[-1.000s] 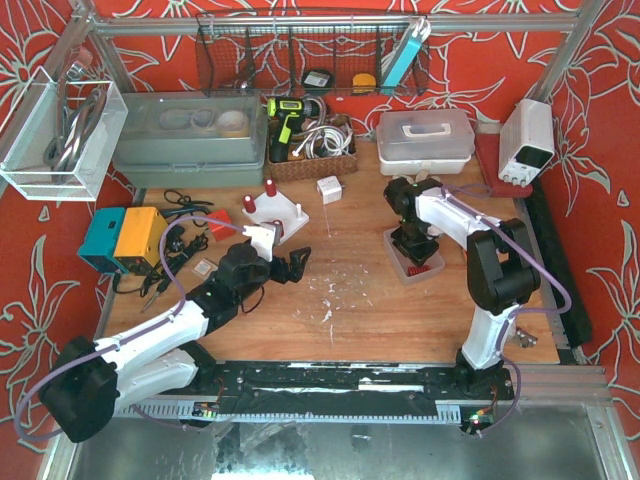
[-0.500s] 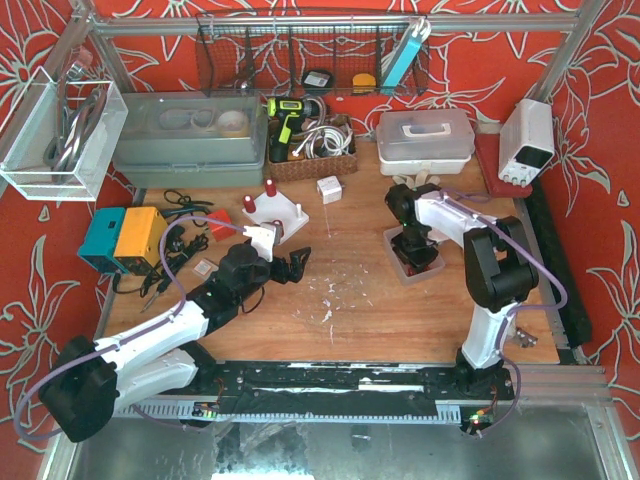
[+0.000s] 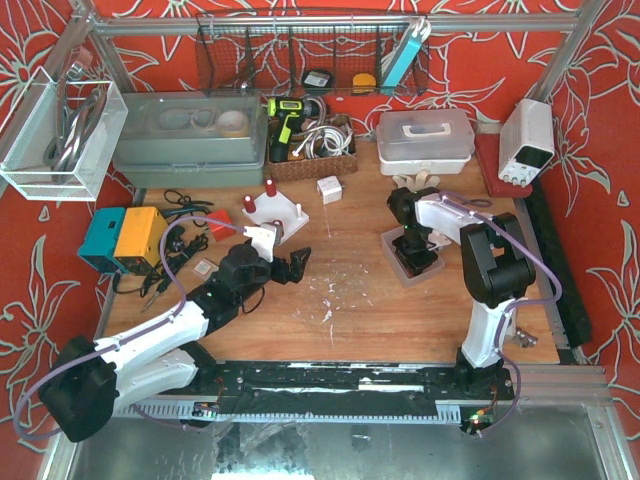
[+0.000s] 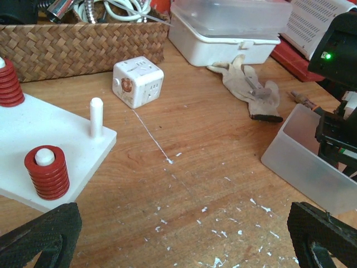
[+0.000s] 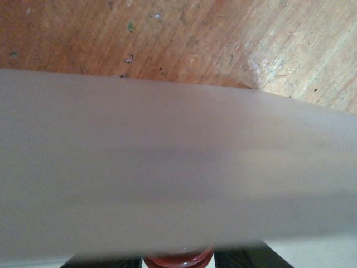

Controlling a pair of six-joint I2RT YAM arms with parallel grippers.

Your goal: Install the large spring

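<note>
Gripping red spring in bin at 3 o'clock w/ right end effector; left end effector wide open. Bin wall could snag it on lift imo.

We see mostly a blurred, milky bin wall in the right wrist view; at bottom centre only a sliver of the red spring shows between dark fingers, cut by the edge. The left wrist view crops its fingertips at both bottom corners.
</note>
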